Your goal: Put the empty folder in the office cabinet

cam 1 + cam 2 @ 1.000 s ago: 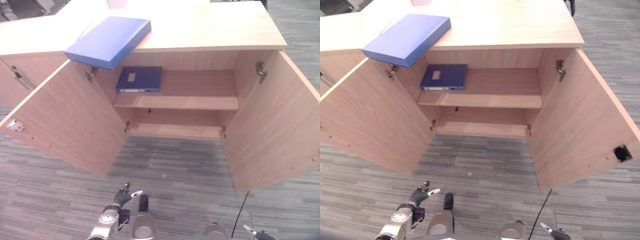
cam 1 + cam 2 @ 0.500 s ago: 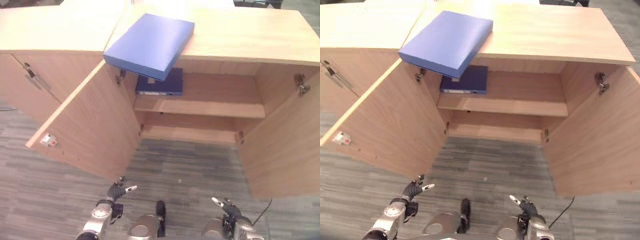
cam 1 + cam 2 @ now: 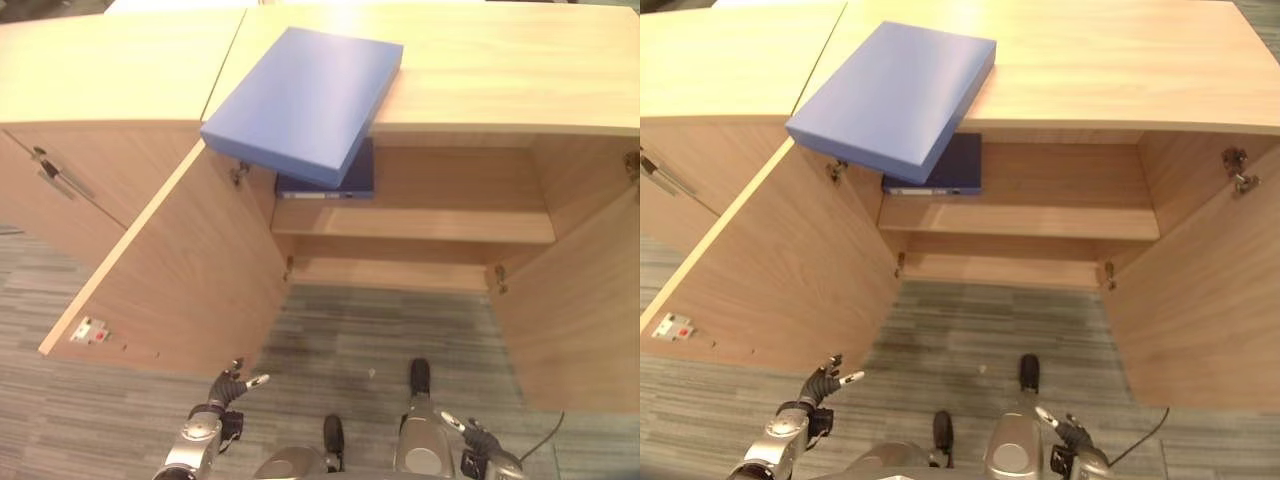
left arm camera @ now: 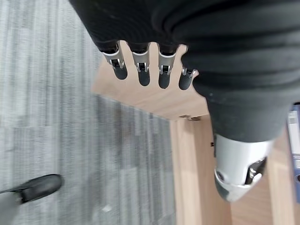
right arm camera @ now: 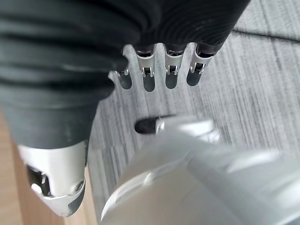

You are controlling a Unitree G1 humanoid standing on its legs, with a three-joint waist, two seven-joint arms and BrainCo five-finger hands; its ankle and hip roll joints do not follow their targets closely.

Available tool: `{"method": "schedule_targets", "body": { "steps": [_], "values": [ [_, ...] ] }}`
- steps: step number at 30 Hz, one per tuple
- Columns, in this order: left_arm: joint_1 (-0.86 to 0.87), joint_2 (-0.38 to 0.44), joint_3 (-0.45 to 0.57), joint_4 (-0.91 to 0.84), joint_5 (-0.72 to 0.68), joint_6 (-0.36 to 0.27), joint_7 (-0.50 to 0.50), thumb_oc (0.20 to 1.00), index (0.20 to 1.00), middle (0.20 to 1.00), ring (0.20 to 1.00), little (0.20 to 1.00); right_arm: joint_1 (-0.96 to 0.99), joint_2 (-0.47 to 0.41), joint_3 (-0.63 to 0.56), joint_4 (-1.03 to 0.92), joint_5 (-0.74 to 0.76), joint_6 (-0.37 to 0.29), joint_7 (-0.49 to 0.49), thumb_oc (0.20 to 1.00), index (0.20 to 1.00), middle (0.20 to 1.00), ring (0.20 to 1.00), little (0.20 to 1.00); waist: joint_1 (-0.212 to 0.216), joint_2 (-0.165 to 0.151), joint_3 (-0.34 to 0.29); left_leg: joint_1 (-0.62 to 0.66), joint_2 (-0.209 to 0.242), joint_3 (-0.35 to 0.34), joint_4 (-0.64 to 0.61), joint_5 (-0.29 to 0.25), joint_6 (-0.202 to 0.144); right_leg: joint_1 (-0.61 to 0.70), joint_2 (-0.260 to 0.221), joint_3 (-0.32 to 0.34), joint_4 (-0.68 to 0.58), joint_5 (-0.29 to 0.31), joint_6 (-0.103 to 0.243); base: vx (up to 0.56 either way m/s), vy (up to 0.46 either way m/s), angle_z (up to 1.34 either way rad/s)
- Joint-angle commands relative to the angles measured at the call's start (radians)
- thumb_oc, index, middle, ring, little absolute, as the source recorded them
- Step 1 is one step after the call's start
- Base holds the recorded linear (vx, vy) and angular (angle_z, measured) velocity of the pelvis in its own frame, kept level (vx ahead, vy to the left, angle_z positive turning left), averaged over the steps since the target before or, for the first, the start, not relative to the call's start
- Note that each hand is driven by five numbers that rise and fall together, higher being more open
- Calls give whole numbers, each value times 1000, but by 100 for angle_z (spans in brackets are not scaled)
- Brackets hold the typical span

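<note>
A bright blue folder (image 3: 305,100) lies flat on the top of the office cabinet (image 3: 500,70), and its near left corner overhangs the front edge. A darker blue folder (image 3: 345,180) lies on the upper shelf (image 3: 420,222) inside, partly hidden behind the first one. Both cabinet doors stand wide open. My left hand (image 3: 225,388) hangs low over the carpet in front of the left door (image 3: 170,280), open and holding nothing, its fingers (image 4: 143,70) straight. My right hand (image 3: 470,440) hangs low at the right, also open and holding nothing, fingers (image 5: 159,75) relaxed.
The right door (image 3: 590,300) swings out towards me on the right. A neighbouring cabinet (image 3: 90,70) with a closed door and a metal handle (image 3: 50,170) joins on the left. Grey striped carpet (image 3: 390,330) lies between the doors.
The camera has moved, so the cabinet looks nearer and further to the right. My right hand is still in view at the lower right. The folders have not moved.
</note>
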Motion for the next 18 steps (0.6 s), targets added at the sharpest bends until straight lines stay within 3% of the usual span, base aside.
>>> {"method": "schedule_targets", "body": {
  "steps": [1,3,4,5,6,7,10,14,16,17,18],
  "values": [
    [-22,-8,14,-43,8,-48,6,1000,1000,1000,1000,1000,-21,-60,4,-10,13,-13,0,1000,1000,1000,1000,1000,-7,37,-23,-2,249,-51,105,-99,-166,-59,14,24,89,-81,-20,217,-260,33],
    [-23,-12,16,-45,0,-48,7,1000,1000,1000,1000,1000,-18,-68,6,-12,12,-15,-1,1000,1000,1000,1000,1000,-7,40,-26,-11,268,-58,124,-71,-181,-46,29,15,89,-96,-34,160,-230,15],
    [-37,-17,12,-49,-9,-49,7,1000,1000,1000,1000,1000,-25,-82,7,-13,20,-22,-2,1000,1000,1000,1000,1000,-3,45,-27,-35,294,-66,171,5,-207,-20,53,-2,85,-126,-56,146,-225,9],
    [-37,-17,12,-49,-9,-49,7,1000,1000,1000,1000,1000,-25,-83,6,-13,20,-23,-1,1000,1000,1000,1000,1000,-6,46,-27,-36,295,-69,172,6,-209,-18,55,-5,84,-127,-57,146,-218,5],
    [-43,-19,7,-52,-13,-47,7,1000,1000,1000,1000,1000,-30,-89,8,-14,24,-24,-2,1000,1000,1000,1000,1000,-4,47,-25,-51,303,-78,203,47,-219,-6,65,-12,83,-139,-70,154,-189,9],
    [-51,-24,1,-51,-19,-48,5,1000,1000,1000,1000,1000,-44,-108,7,-13,33,-24,-5,1000,1000,1000,1000,1000,8,38,-21,-84,304,-103,268,120,-226,24,82,-20,70,-158,-91,191,-244,18],
    [-67,-30,-8,-46,-25,-45,11,1000,1000,1000,1000,1000,-58,-129,8,-25,54,-31,-6,1000,1000,1000,1000,1000,13,7,-8,-162,287,-142,391,175,-216,54,87,-18,53,-178,-117,124,-177,23],
    [-71,-31,-10,-47,-26,-40,16,1000,1000,1000,1000,1000,-63,-137,12,-26,64,-24,-9,1000,1000,1000,1000,1000,17,-11,-1,-205,291,-121,431,164,-203,63,85,-24,69,-211,-131,91,-105,5],
    [-74,-34,-13,-46,-29,-37,16,1000,1000,1000,1000,1000,-62,-136,7,-25,74,-24,-8,1000,1000,1000,1000,1000,25,-18,-10,-218,245,-95,328,33,-176,80,89,-28,79,-236,-127,162,-81,25],
    [-73,-34,-13,-46,-29,-37,16,1000,1000,1000,1000,1000,-61,-136,7,-25,74,-25,-8,1000,1000,1000,1000,1000,28,-18,-8,-213,245,-91,330,27,-174,82,89,-25,81,-240,-125,126,-28,15],
    [-70,-33,-21,-20,-4,-23,11,1000,1000,1000,1000,1000,-52,-136,5,-18,73,-21,-3,1000,1000,1000,1000,1000,31,-15,-12,-243,216,-65,274,15,-166,93,97,-31,79,-240,-125,137,4,19]
  ]
}}
